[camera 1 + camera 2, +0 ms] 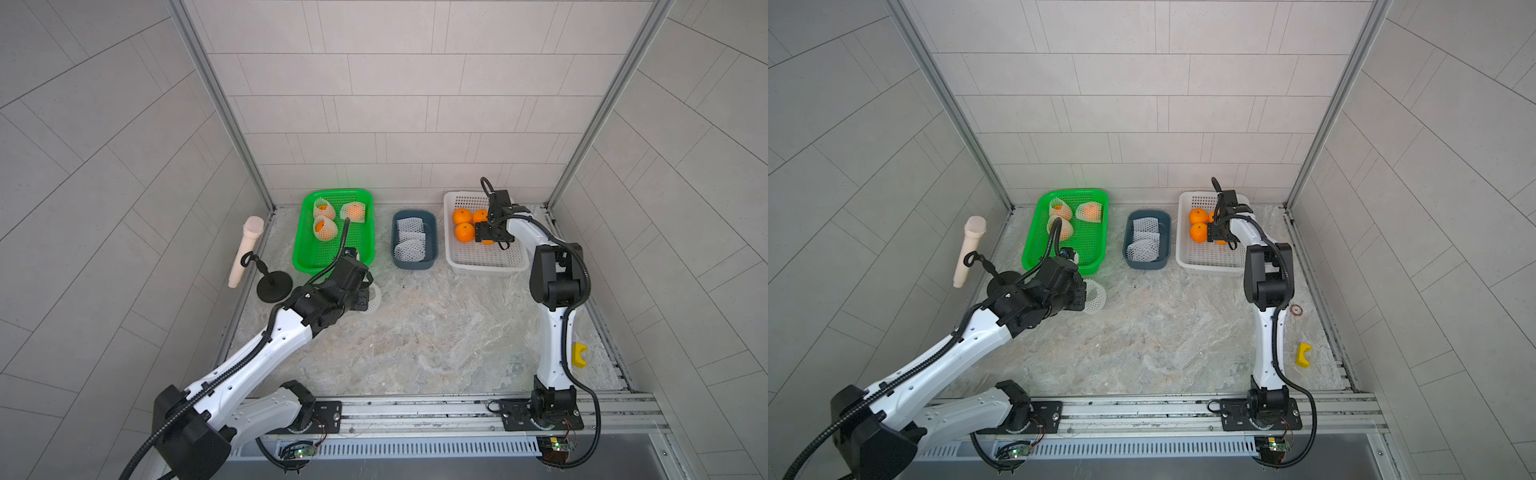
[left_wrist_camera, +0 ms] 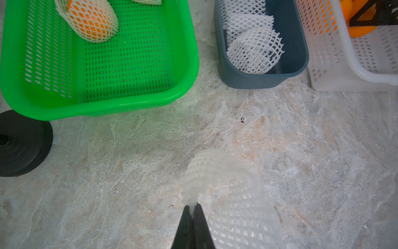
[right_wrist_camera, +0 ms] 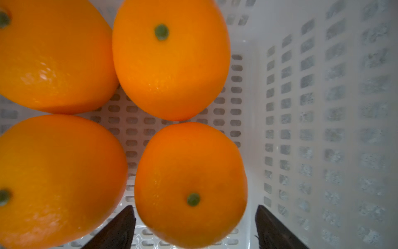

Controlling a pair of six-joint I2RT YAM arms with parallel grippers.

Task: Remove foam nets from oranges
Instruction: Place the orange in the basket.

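White foam net (image 2: 232, 194) pinched at lower centre; four bare oranges (image 3: 170, 64) sit in the white basket (image 3: 323, 107).
Left gripper (image 2: 193, 210) is clamped on the empty net over the marble table (image 2: 301, 151). Right gripper (image 3: 195, 217) stands wide astride the lower-centre orange (image 3: 189, 172), a gap beside one finger. Netted oranges (image 1: 325, 228) lie in the green basket (image 1: 316, 257), centre-left in both top views.

Seven oranges (image 1: 462, 216), seven foam nets (image 1: 409, 250) and three containers are shown.
Four bare oranges (image 3: 53, 58) (image 3: 170, 69) (image 3: 58, 179) (image 3: 189, 183) are counted in the white basket (image 1: 484, 257) right of the blue tub (image 1: 413, 265); three netted oranges (image 1: 324, 209) (image 1: 354, 211) (image 1: 324, 227) are counted in the green basket (image 1: 332, 253) left of it. Three loose nets (image 2: 243, 8) (image 2: 247, 23) (image 2: 254, 51) are seen overlapping inside the tub, and one empty net (image 2: 232, 194) in front of it, leftward. One microphone (image 1: 245, 251) and one yellow block (image 1: 579, 355) are also seen.
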